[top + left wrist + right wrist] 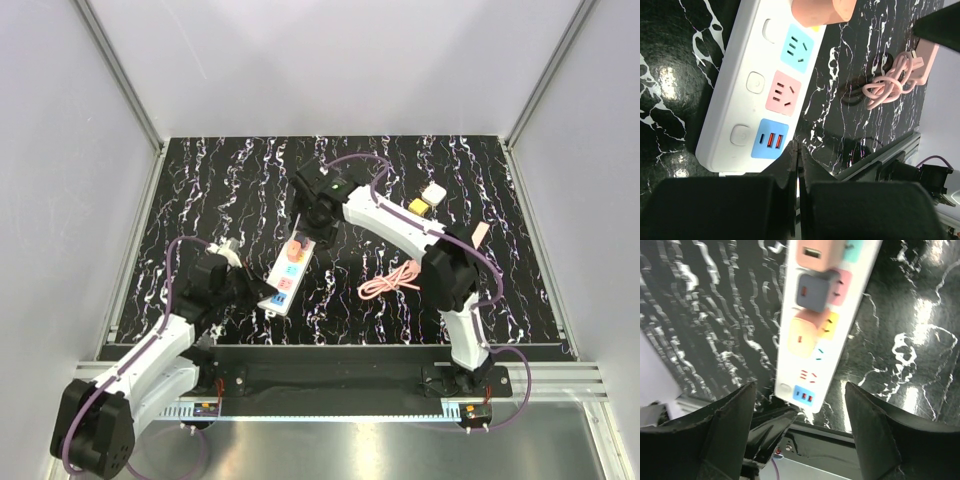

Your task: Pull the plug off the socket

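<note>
The socket (287,278) is a long white power strip lying slantwise mid-table, seen close up in the left wrist view (740,90) and the right wrist view (790,360). An orange plug (295,247) (822,11) (807,332) sits in it, with a grey-blue adapter (812,290) and a pink one (815,252) plugged in beyond. My left gripper (260,297) (798,144) is shut, empty, its tips at the strip's near end by the blue USB patch. My right gripper (320,232) (800,387) hangs open over the strip's far half, fingers astride it, holding nothing.
A coiled pink cable (390,282) (885,82) lies right of the strip. A white cube (433,192) and a yellow one (418,207) sit at the back right. White walls enclose the table on three sides; an aluminium rail (350,375) runs along the near edge.
</note>
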You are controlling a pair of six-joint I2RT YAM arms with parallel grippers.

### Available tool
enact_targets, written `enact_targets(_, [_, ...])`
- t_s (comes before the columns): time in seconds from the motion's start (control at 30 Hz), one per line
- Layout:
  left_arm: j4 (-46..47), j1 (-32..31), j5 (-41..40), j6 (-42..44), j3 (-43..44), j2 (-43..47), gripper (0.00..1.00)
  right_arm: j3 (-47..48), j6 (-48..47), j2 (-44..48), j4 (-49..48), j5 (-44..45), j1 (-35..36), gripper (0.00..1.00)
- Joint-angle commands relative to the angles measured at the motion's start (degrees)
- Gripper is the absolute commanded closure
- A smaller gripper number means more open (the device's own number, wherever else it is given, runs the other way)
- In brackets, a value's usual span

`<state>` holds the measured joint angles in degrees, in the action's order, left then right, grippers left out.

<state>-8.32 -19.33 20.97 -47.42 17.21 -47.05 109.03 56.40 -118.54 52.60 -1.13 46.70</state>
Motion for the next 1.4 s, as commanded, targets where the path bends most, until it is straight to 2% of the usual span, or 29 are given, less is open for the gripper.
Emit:
enact_targets(0.0, [4.1, 0.2, -0.8, 1.7, -0.2, -0.5, 1.00, 3.1, 3.4, -2.0, 3.9, 4.4, 1.7, 0.24])
enact_targets(0.17, [4.7, 0.3, -2.1, 2.5, -1.4, -1.1, 1.00, 6.4, 4.7, -5.9, 3.9, 4.5, 3.3, 0.29])
enact_targets(0.67, [6.1, 0.3, -3.7, 2.7, -4.5, -2.3, 1.00, 12.9, 5.2, -12.2, 6.9, 7.2, 3.6, 0.29])
enact_targets(0.97, [5.5, 0.2, -4.0, 2.7, -5.3, -0.5, 1.00, 21.2, 4.9, -17.9, 12.4, 9.1, 3.8, 0.37])
enact_targets(1.2, [4.5, 0.3, -4.4, 2.7, -5.3, 0.3, 1.00, 22.3, 4.8, -19.7, 12.6, 8.6, 3.8, 0.49])
enact_targets(1.3, [3.6, 0.3, -5.1, 2.9, -5.3, -0.5, 1.00, 23.1, 4.2, -20.4, 12.8, 8.2, 3.7, 0.58])
enact_targets(1.37, [3.5, 0.3, -4.9, 2.7, -5.2, -1.4, 1.00, 23.5, 3.9, -20.7, 12.9, 8.7, 3.7, 0.61])
